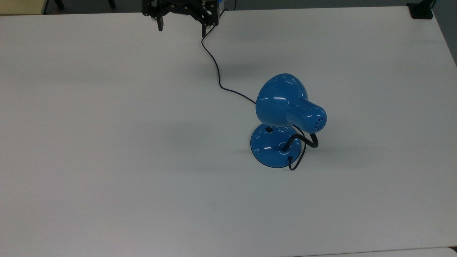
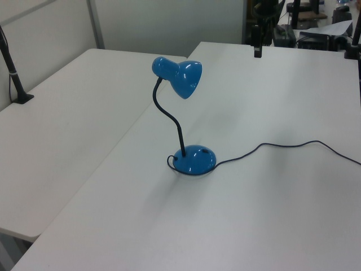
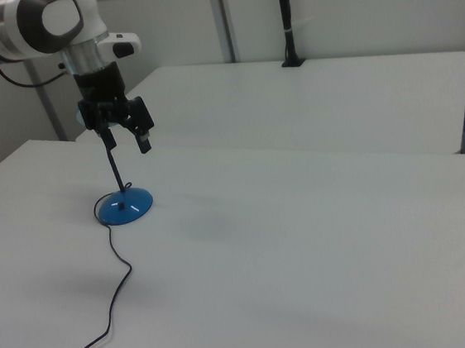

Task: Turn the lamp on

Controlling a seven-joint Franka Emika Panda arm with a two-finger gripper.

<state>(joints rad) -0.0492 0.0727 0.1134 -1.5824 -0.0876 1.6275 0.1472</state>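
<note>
End effector [image 1: 181, 28] is seen at the far edge of the desk [image 1: 107, 142] in the top view, its two black fingers spread apart with nothing held between them. Well apart from it stands the lamp [image 1: 285, 117], toward the top view's lower right, so the coming move is judged to run from the end effector down and to the right across the bare desk. With a single arm on the rig, no choice of nearer hand arises. The bell-shaped shade [image 1: 282, 100] leans over the round base [image 1: 271, 148], its long axis running from the top view's upper left to its lower right, and the bent black neck [image 2: 169, 121] rises from the base. A black cord [image 1: 216, 69] trails from the base back toward the end effector. The small black switch [image 1: 269, 130] sits on the dome of the base, on the side facing the end effector, just under the rim of the shade, so an approach from above is judged to be partly blocked. No brand, label or writing can be read
</note>
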